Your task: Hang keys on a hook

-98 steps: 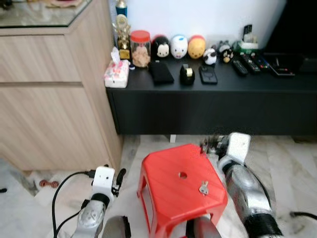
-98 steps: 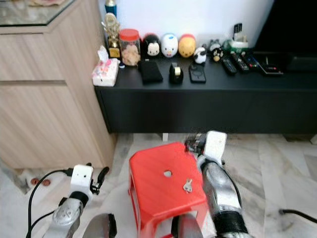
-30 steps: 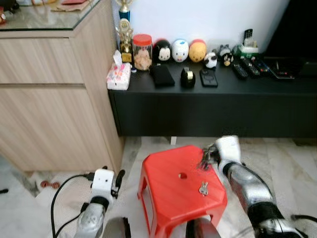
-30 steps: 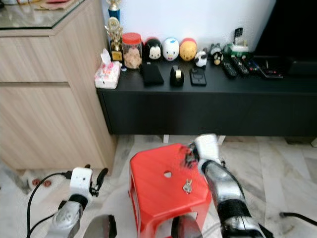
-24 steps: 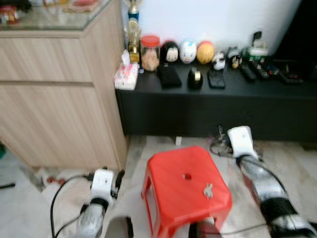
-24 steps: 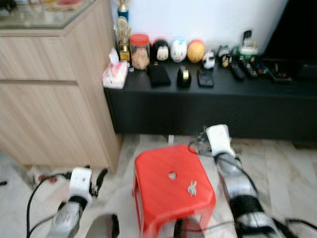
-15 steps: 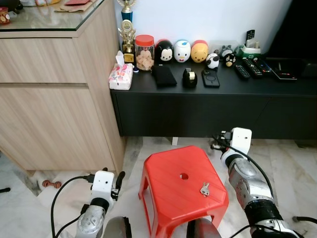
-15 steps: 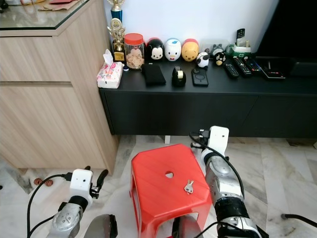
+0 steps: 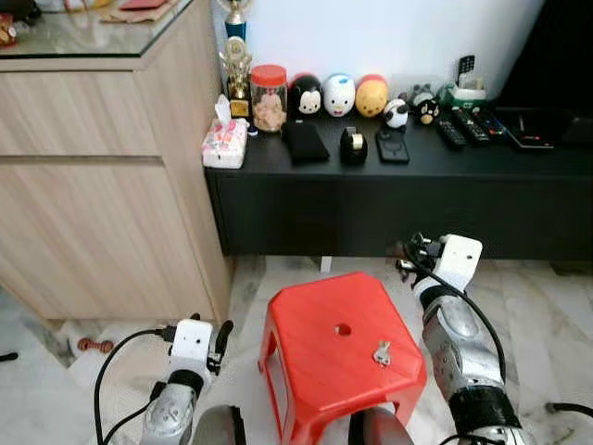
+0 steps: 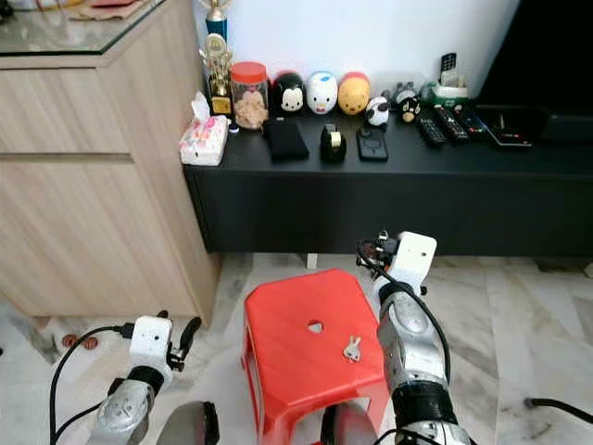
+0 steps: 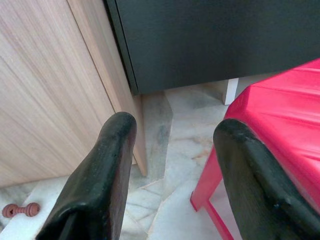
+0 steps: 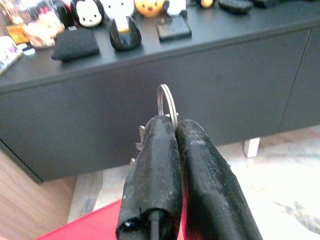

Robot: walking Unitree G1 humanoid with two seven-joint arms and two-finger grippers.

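My right gripper (image 9: 410,252) hangs just past the back right corner of the red stool (image 9: 320,315), in front of the black low cabinet (image 9: 389,209). It is shut on a set of keys; the metal key ring (image 12: 166,102) sticks out above the closed fingers (image 12: 155,150), and a key blade shows beside them. Another small key (image 9: 381,352) lies on the stool's top near its right front. My left gripper (image 11: 172,130) hangs low to the left of the stool, open and holding nothing.
The black cabinet's top carries a tissue pack (image 9: 225,141), a jar (image 9: 268,95), round toys (image 9: 337,93), a tape dispenser (image 9: 350,144), a phone (image 9: 391,145) and remotes (image 9: 465,128). A tall wooden cabinet (image 9: 102,185) stands at left. A black cable (image 9: 116,357) loops by the left arm.
The right gripper, which was over the stool's back corner, has lifted off it and moved right, towards the black cabinet, with the keys. The left arm has stayed put.
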